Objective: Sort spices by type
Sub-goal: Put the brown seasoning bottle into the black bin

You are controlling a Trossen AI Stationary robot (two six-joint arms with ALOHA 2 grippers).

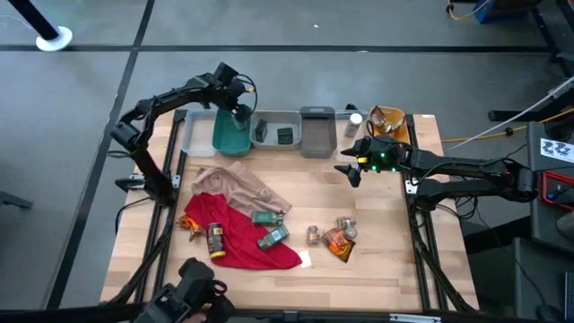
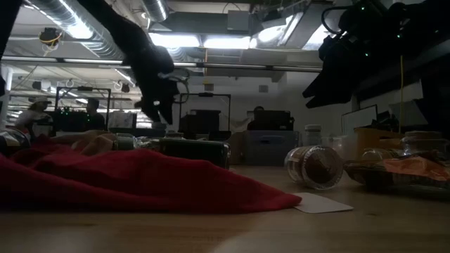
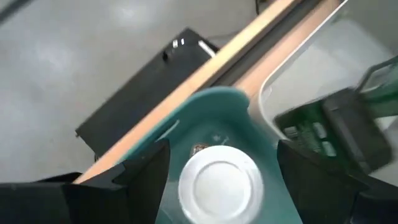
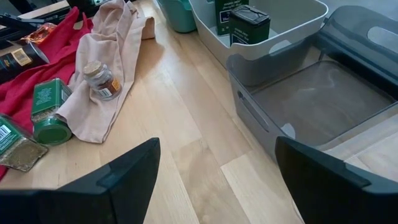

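Observation:
My left gripper hangs open over the teal bin at the table's far left. A white-capped jar stands inside that bin, below and between the fingers, untouched. My right gripper hovers open above bare wood near the grey bin, holding nothing. Green boxes stand in the white tray. More spices lie on the cloths: green boxes, a dark jar, a small brown jar. Jars and an orange packet lie on the wood.
A tan cloth and a red cloth lie crumpled at the near left. A yellow bin stands at the far right, with a white-capped jar beside it. A jar lies on its side by a white card.

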